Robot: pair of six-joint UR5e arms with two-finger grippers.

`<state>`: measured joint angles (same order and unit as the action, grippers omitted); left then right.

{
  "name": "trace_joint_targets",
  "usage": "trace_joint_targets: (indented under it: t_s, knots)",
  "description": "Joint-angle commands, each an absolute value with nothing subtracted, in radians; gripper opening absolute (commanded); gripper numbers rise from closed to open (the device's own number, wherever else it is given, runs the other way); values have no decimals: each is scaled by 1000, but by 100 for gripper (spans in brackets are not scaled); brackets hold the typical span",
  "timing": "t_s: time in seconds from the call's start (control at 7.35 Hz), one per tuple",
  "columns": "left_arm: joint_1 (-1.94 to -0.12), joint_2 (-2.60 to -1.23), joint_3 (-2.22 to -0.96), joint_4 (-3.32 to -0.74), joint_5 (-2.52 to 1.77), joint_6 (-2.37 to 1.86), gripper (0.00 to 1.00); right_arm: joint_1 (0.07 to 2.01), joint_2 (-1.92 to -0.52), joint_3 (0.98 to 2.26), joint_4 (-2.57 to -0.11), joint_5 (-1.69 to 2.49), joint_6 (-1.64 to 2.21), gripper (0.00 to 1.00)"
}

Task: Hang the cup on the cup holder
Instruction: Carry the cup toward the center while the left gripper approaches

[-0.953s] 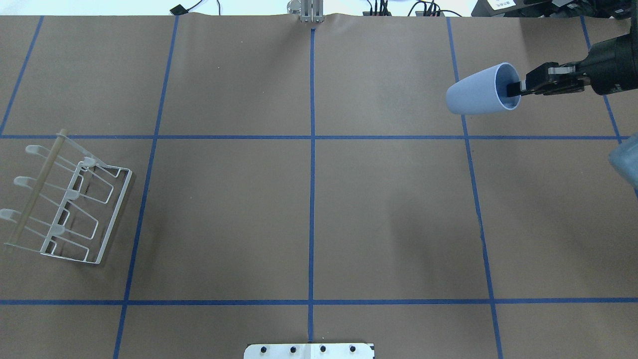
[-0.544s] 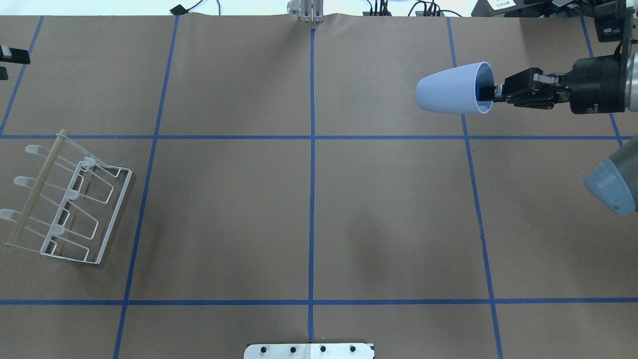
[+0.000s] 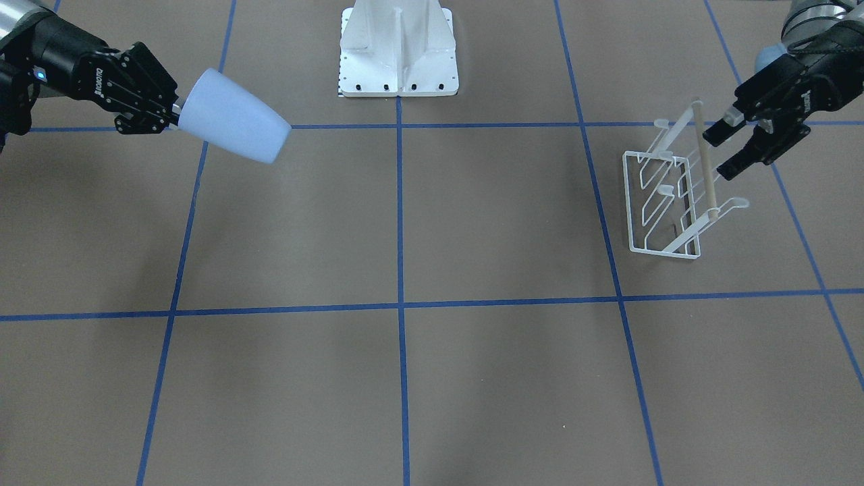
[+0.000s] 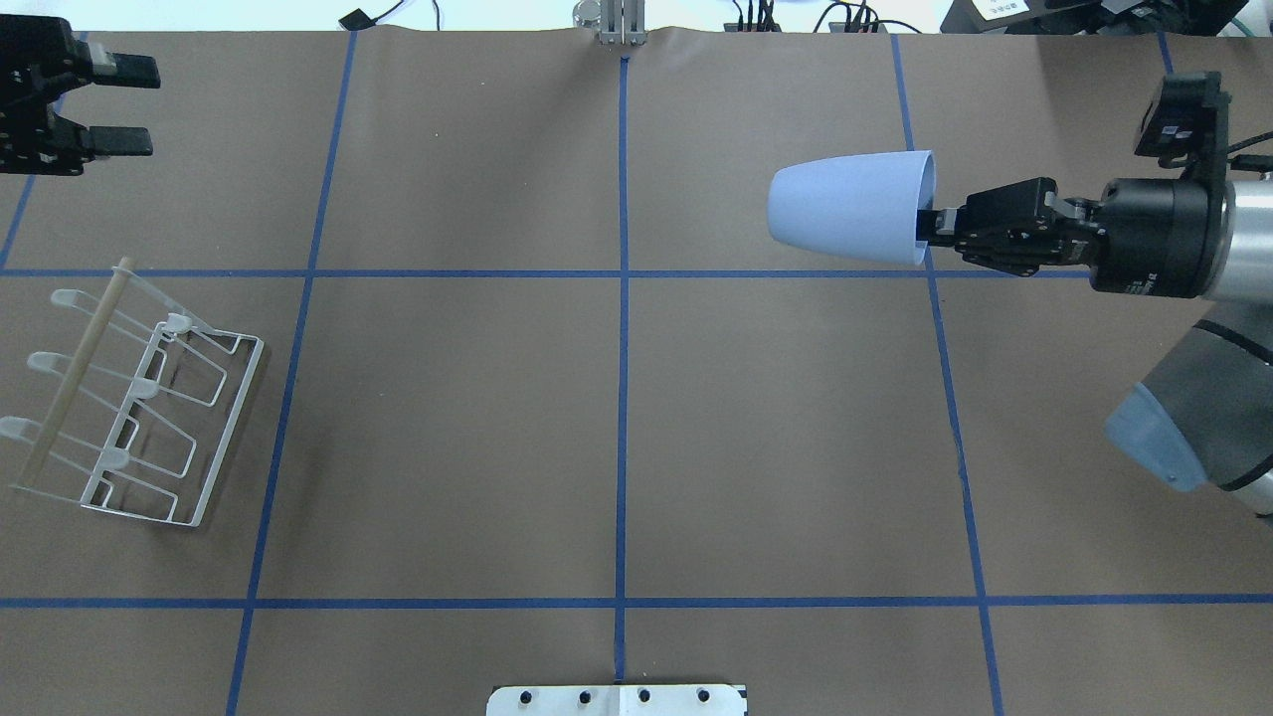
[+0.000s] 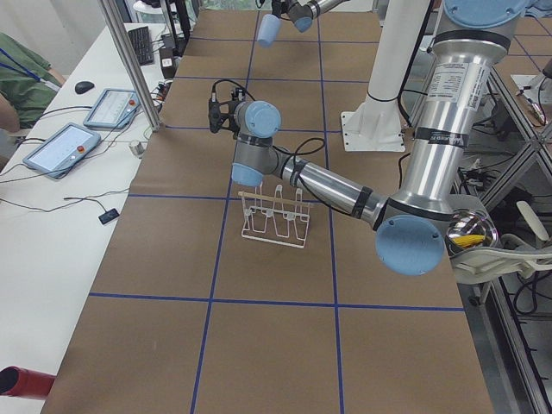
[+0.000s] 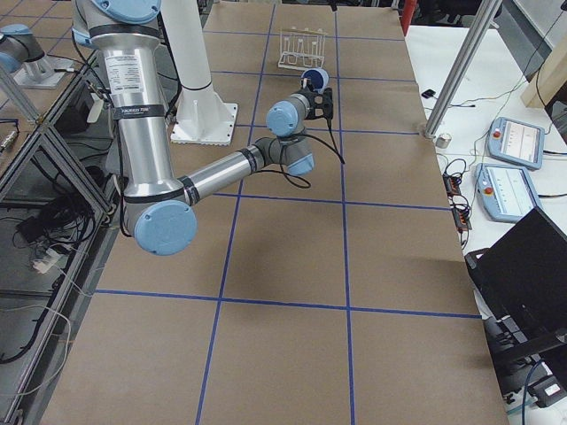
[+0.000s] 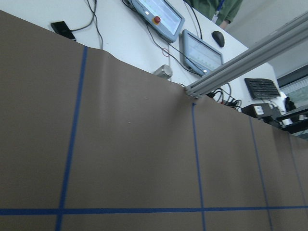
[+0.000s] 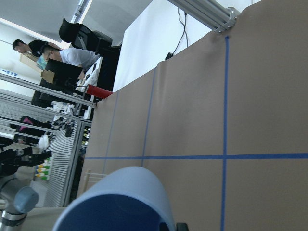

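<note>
cup (image 4: 845,207) hangs in the air on its side over the far right part of the desk in the overhead view. its base points at the left edge, and the right gripper (image 4: 930,227) is clamped on the rim with one finger inside the mouth. a second ago it was a bit further right, so it's been carried a little way toward the middle. the left gripper (image 4: 127,107) has also popped in at the far left corner, fingers spread, holding nothing. the rack (image 4: 70,383) sits by the left edge, same spot, no cup on it.

front view: same story, cup (image 3: 233,126) well apart from the rack (image 3: 706,169).

right wrist cam only catches the cup's rim along the bottom. left wrist cam shows just bare desk.

my guess: the carry toward the rack is underway, maybe a handoff coming, and the hanging itself hasn't started.
</note>
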<state>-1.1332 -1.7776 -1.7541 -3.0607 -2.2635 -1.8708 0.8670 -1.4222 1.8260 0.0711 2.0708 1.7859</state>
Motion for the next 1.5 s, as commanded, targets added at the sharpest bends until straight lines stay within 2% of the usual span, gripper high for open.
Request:
trace_joint_targets:
  t_s: [0.0, 0.41, 0.82, 1.36]
  knots:
    - [-1011, -1830, -1769, -3203, -2130, -2127, 98, 772, -1416, 1825, 199, 1984, 1824, 0]
    - [-814, -1859, -1908, -3197, -1892, -2267, 98, 677, -1390, 1827, 288, 1939, 1819, 0]
    - [-686, -1937, -1904, -3185, -1864, -2267, 98, 632, -1309, 1822, 287, 1948, 1822, 0]
    - [-608, -1986, -1901, -3142, -1858, -2260, 98, 617, -1295, 1827, 288, 1948, 1819, 0]
